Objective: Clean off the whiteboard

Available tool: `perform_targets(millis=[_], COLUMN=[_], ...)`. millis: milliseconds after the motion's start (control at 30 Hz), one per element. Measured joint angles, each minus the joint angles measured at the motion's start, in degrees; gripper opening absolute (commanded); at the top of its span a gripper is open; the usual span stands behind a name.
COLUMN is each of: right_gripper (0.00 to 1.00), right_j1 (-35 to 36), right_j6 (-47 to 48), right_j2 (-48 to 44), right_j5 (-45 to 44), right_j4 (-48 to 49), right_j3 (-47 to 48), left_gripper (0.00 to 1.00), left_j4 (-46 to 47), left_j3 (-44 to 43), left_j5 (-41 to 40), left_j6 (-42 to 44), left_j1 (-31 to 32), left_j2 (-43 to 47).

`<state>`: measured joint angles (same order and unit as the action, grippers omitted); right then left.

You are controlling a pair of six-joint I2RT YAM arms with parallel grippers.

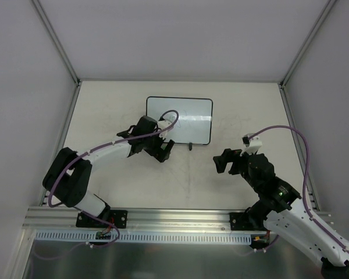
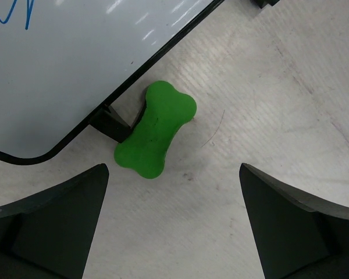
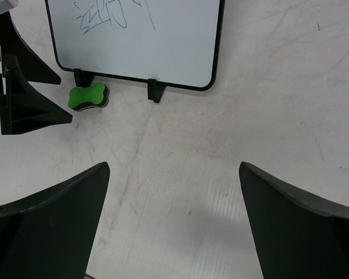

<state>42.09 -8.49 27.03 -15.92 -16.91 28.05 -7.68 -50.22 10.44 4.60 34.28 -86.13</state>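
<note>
Left gripper (image 1: 164,152) hangs over the near left corner of the board (image 1: 179,119). The right gripper (image 1: 220,163) hovers well apart to the right, over bare table (image 1: 104,104). From above, neither pinches anything. The board sits toward the far middle of the matte, scuffed off-white table, a glossy white rectangle in a thin black frame with rounded corners.

Left wrist view: two dark, wedge-shaped fingers (image 2: 46,226) stand spread wide with nothing between them. Beyond them lies a green eraser (image 2: 156,129), bone-shaped and smooth on top. It touches a small black foot (image 2: 111,125) near the board's rounded corner. Blue scribbles (image 2: 14,11) show at the top left of this view, and light streaks glint on the board.

Right wrist view: this gripper's fingers (image 3: 46,221) are likewise spread and empty above the scratched table. Farther off, the board carries blue scribbles across its upper part and has two black feet on its near edge. The eraser, green over a dark lower layer, lies just beside the left foot. The left gripper's dark fingers are close by on its left.
</note>
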Motion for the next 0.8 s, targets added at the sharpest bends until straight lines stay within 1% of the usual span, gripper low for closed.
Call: perform_targets(millis=[200,800], right_gripper=[0.99,0.99], right_j1=[-0.3,-1.0], right_j6=[0.0,0.0], right_j2=[0.0,-1.9], right_j5=[0.2,0.6], right_j4=[0.0,0.0], right_j3=[0.0,0.0], left_gripper=[0.96,0.95], left_j4=[0.0,-0.2], left_j3=[-0.1,-5.6], left_j5=[1.0,1.3], left_j6=[0.8,2.0], left_j1=[-1.0,-1.2], left_j2=[-4.3,-9.3])
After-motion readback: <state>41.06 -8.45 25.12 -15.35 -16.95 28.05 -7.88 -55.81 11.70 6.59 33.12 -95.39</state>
